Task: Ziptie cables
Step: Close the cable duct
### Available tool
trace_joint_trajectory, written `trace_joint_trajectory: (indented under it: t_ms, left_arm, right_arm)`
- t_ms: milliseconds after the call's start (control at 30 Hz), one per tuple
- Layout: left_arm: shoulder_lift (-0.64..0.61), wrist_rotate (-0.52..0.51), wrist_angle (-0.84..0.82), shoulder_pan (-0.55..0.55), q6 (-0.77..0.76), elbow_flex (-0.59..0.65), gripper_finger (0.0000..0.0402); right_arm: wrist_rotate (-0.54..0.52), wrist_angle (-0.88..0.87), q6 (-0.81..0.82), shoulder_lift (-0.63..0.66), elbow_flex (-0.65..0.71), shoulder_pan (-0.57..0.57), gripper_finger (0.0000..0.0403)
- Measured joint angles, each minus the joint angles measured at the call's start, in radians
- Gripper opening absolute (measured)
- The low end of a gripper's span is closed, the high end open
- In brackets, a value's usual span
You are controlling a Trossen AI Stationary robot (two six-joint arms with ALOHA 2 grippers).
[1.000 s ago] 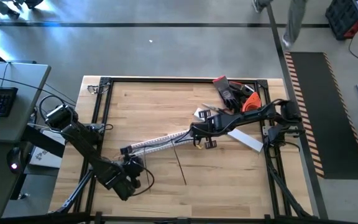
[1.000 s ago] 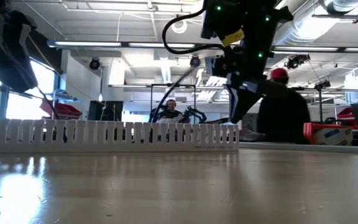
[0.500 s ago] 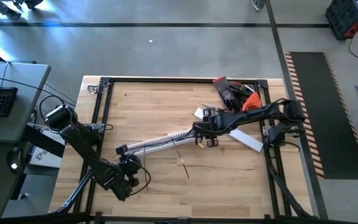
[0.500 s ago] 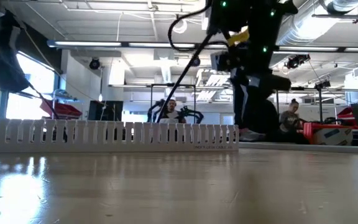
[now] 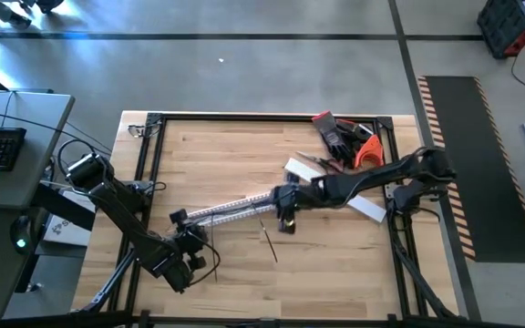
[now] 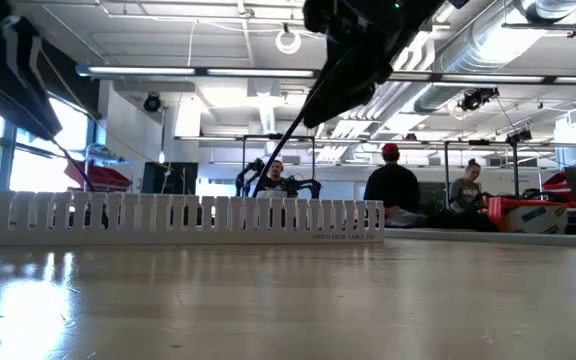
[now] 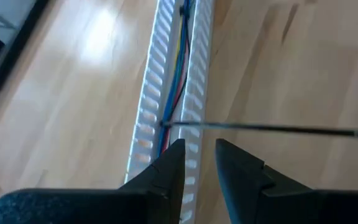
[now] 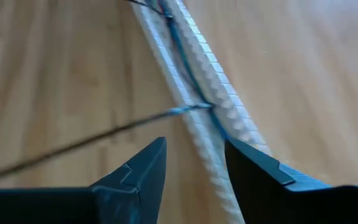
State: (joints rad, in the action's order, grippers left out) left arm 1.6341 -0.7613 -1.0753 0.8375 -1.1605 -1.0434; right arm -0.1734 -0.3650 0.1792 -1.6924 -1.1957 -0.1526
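Note:
A white slotted duct (image 5: 231,208) lies slantwise across the table. The cables (image 7: 178,68), blue, yellow and reddish, run along inside it. Two dark zipties stick out of the duct at the cables toward the table's near edge. One rises on a slant in the low view (image 6: 288,135). My left gripper (image 7: 197,158) hovers open over the duct's left end, short of the left ziptie. My right gripper (image 8: 194,155) hangs open above the duct farther right (image 5: 285,211). The right ziptie (image 8: 104,134) passes ahead of its fingertips, not between them.
Red- and orange-handled tools (image 5: 346,138) lie at the back right, with white pieces (image 5: 363,208) beside the right arm. A black frame rail (image 5: 244,117) runs round the wooden table. People stand in the room beyond (image 6: 393,185).
My right gripper has risen and gone toward the table's left along the duct. The zipties still stand out of the duct on their slant.

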Motion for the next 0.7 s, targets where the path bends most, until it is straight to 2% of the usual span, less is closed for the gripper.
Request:
trace_joint_trajectory:
  t_ms: [133, 267, 433, 533, 700]
  left_arm:
    - [0.001, 0.041, 0.057, 0.000, -0.040, 0.074, 0.0071]
    - [0.001, 0.064, 0.214, 0.000, -0.045, 0.163, 0.0071]
    - [0.001, 0.074, 0.492, 0.000, 0.021, 0.259, 0.0071]
    - [0.001, 0.071, 0.599, 0.000, 0.062, 0.284, 0.0071]
    - [0.002, 0.027, 0.750, 0.000, 0.166, 0.285, 0.0071]
  right_arm:
    - [-0.014, 0.085, 0.106, -0.076, 0.000, -0.045, 0.0138]
    - [-0.016, 0.197, 0.153, -0.177, 0.000, -0.061, 0.0134]
    - [-0.015, 0.325, 0.136, -0.257, 0.000, -0.062, 0.0134]
    - [-0.016, 0.370, 0.099, -0.277, 0.000, -0.071, 0.0133]
    - [-0.016, 0.345, 0.089, -0.283, 0.000, -0.079, 0.0133]
